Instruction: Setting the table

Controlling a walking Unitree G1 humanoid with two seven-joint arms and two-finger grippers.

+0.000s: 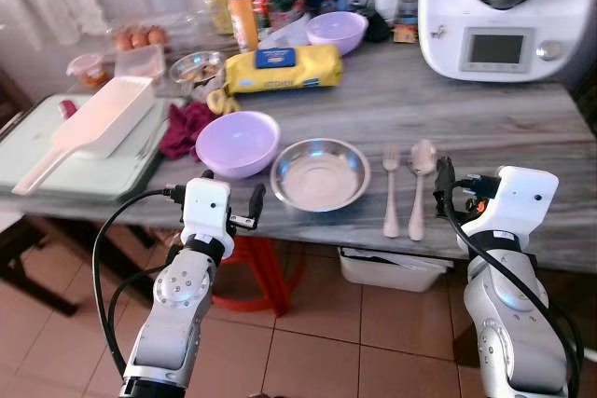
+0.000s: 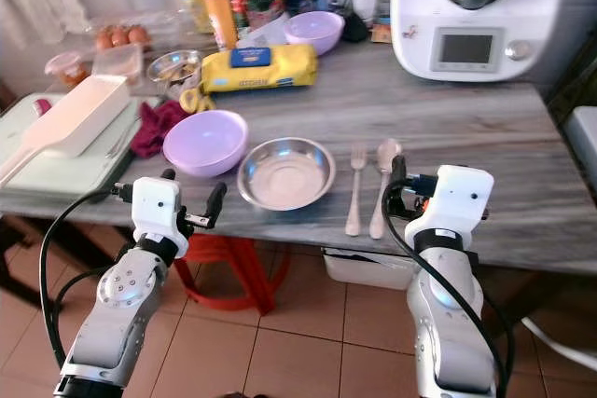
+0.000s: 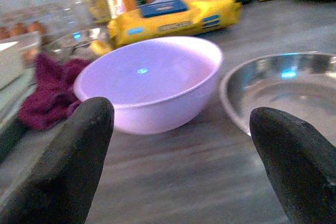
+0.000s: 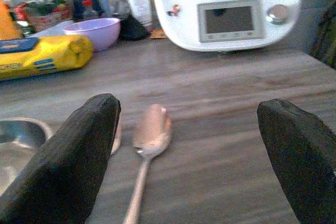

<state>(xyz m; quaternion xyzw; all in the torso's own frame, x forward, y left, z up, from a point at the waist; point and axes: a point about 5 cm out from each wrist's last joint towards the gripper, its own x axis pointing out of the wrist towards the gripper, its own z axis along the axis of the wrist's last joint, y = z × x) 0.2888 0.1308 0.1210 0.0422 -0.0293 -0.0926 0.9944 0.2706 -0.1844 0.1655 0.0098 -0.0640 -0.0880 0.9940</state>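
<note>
On the grey wooden table (image 1: 522,137) a lilac bowl (image 1: 237,143) and a steel bowl (image 1: 320,173) stand side by side near the front edge. To the right of the steel bowl lie a fork (image 1: 391,193) and a spoon (image 1: 420,184), parallel, heads pointing away from me. My left gripper (image 1: 231,191) hovers open at the table's front edge, facing the lilac bowl (image 3: 149,82) and the steel bowl (image 3: 283,90). My right gripper (image 1: 466,184) is open just right of the spoon (image 4: 149,140), with nothing between its fingers.
A green tray (image 1: 56,170) with a white scoop (image 1: 93,123) sits at the left, a maroon cloth (image 1: 185,128) beside it. Behind are a yellow package (image 1: 280,69), a second lilac bowl (image 1: 337,31), bottles and a white kitchen machine (image 1: 504,11). A red stool (image 1: 256,267) stands under the table.
</note>
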